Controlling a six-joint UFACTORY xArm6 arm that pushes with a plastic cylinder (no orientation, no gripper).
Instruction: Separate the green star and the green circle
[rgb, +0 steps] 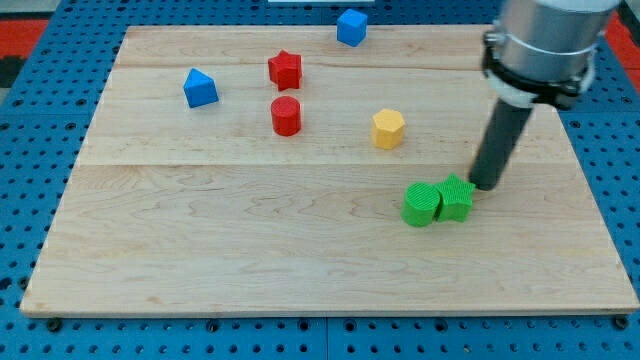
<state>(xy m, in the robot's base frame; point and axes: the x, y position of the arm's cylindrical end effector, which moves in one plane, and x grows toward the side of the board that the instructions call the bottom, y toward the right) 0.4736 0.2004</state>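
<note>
Camera view, the only one available. My tip (484, 186) rested on the wooden board (200, 250), just at the upper right of the green star (457, 196); I could not tell whether it touched the star or stood a hair apart. The end effector was a plain rod with nothing to spread or pinch, and it held no block. The green star and the green circle (421, 204) lay pressed side by side right of the board's centre, the circle on the view's left. Well apart from them stood the yellow hexagon (388, 128) above, the red cylinder (286, 115), the red star (285, 69) and two blue blocks, one at the left (200, 88), one at the top edge (351, 26).

Risk, as I judged it: a push from this side toward the view's left would drive the star into the circle, so both would travel together and remain joined. A glancing contact might merely spin the star.

Hard to read: the seam between the two green blocks, the star's outline, and the exact shapes of the blue blocks. The arm's upper part was cut off by the frame's top.
</note>
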